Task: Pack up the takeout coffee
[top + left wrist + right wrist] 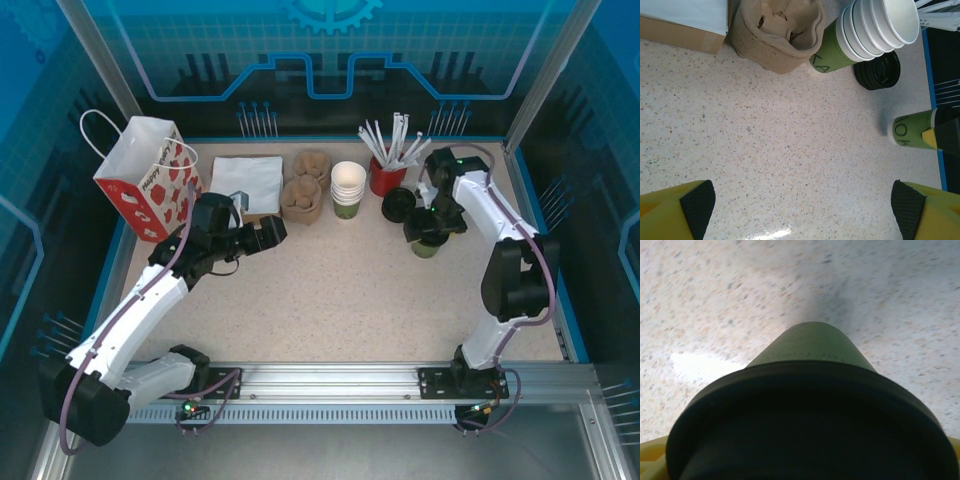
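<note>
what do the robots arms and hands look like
The left arm and right arm have white links, black joints and a greyish-purple cable along each. The left hand has yellow fingers tipped with black textured pads.

Robot test booth (blue panels [330, 60], aluminium rail [330, 378]).

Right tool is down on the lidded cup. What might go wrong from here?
The right tool sits at the black lid, so lifting by it may pull it off the green cup. The spare lids and straw cup stand close by; a swing could knock them.
</note>
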Motion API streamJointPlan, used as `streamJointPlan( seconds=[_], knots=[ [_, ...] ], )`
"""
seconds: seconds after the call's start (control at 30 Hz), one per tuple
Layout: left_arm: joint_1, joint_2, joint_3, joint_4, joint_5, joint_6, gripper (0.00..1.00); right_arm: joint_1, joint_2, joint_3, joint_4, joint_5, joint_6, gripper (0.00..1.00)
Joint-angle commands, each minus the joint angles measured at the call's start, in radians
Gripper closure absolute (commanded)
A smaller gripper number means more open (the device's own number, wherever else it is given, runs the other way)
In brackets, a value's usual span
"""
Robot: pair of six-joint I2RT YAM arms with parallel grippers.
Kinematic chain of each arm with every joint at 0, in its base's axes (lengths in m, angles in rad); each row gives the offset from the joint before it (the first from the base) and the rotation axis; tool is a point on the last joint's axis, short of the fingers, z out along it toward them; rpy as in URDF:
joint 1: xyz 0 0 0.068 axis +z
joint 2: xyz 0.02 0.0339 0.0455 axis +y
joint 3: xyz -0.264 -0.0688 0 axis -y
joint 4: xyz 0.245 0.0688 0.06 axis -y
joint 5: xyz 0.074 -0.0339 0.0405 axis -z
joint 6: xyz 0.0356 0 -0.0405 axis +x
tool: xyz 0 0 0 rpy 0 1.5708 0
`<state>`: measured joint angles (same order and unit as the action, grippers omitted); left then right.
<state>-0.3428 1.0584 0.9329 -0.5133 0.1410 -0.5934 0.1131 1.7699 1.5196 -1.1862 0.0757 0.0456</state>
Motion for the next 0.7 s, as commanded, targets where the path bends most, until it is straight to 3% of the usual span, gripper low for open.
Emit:
streamJointPlan(
  seconds=[0.0,0.47,0.67],
  knots=[
    [0.007,-0.008,0.041,-0.02,-0.018,0.027,0.06,-0.061,0.054,0.078,-0.003,0.017,-0.032,0.15],
    [0.01,0.012,0.086,-0.054,-0.04,0.055,0.06,-0.181,0.239,0.206,0.007,0.012,-0.064,0.12],
    [0.01,0.012,0.086,-0.059,-0.04,0.053,0.06,-0.19,0.229,0.183,0.01,-0.007,-0.063,0.01]
  ],
)
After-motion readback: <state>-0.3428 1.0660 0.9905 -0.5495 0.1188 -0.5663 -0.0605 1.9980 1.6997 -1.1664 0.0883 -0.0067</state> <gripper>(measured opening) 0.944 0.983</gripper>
